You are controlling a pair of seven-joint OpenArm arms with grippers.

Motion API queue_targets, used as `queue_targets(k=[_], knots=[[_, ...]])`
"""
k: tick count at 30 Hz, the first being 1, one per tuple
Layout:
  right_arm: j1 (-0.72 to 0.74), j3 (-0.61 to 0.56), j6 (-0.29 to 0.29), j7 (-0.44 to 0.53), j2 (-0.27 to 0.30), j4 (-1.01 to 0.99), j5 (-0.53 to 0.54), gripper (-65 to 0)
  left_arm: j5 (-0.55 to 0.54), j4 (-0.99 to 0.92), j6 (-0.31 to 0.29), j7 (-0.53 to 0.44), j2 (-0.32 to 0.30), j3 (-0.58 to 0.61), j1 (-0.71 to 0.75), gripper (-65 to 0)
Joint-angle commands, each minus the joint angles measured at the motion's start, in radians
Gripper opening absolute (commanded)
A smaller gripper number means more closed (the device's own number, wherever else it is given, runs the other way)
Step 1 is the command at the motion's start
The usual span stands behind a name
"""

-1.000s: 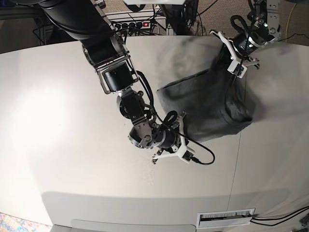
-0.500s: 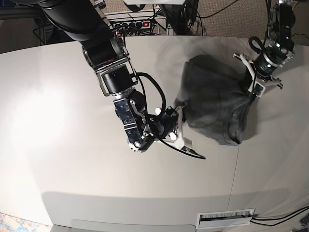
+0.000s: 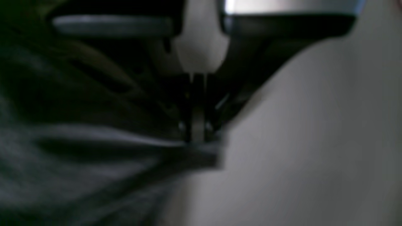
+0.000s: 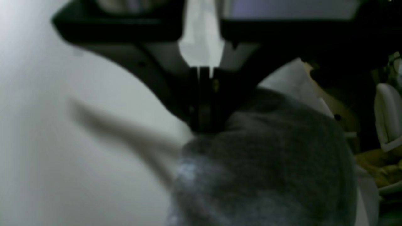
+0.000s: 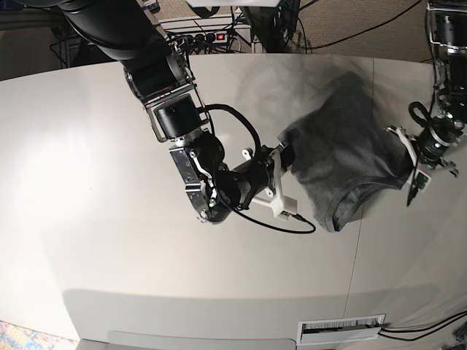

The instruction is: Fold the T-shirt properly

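T-shirt (image 5: 343,157) was stretched above the table (image 5: 109,255) between both arms. Left gripper (image 3: 197,138) was clamped on one edge, right gripper (image 4: 203,125) pinched the opposite edge. Wrist views blurry.

We see the T-shirt (image 5: 343,149) in plain heather grey, darker in its folds, with no print. The worktop (image 5: 87,240) is a pale off-white with a bright glare patch on one side. Both arms are black with white plastic parts at the wrists. A power strip (image 5: 201,35) behind shows a red switch.
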Motion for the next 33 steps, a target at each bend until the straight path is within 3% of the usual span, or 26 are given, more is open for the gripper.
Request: queue_targets(k=[1, 4, 9, 12, 16, 21, 25, 28, 33], knots=[[0.036, 0.002, 0.004, 0.010, -0.008, 0.016, 0.020, -65.0, -0.008, 0.016, 0.005, -0.021, -0.037, -0.008, -0.020, -65.0], [0.054, 0.003, 0.004, 0.010, -0.004, 0.016, 0.014, -65.0, -0.062, 0.051, 0.005, 0.009, -0.070, -0.008, -0.017, -65.0], [0.103, 0.003, 0.004, 0.026, 0.030, 0.034, -0.078, -65.0, -0.358, 0.166, 0.005, 0.191, -0.072, -0.008, -0.017, -65.0], [0.125, 0.003, 0.003, 0.173, 0.048, 0.037, -0.150, -65.0, -0.463, 0.229, 0.004, 0.257, -0.048, -0.008, -0.017, -65.0], [0.129, 0.003, 0.003, 0.321, 0.064, 0.037, -0.272, -65.0, -0.532, 0.265, 0.004, 0.285, 0.038, -0.008, -0.011, -65.0], [0.132, 0.003, 0.003, 0.395, 0.064, 0.037, -0.433, -65.0, -0.564, 0.264, 0.002, 0.317, 0.189, -0.008, -0.003, -65.0], [0.143, 0.003, 0.000, 0.421, 0.064, 0.037, -0.505, -65.0, -0.568, 0.264, -0.023, 0.324, 0.267, -0.007, 0.045, -65.0], [0.146, 0.003, 0.000, 0.420, 0.064, 0.037, -0.511, -65.0, -0.547, 0.257, -0.024, 0.325, 0.304, -0.007, 0.099, -65.0], [0.154, 0.003, -0.001, 0.414, 0.064, 0.037, -0.510, -65.0, -0.447, 0.193, -0.092, 0.259, 0.312, 0.010, 0.172, -65.0]])
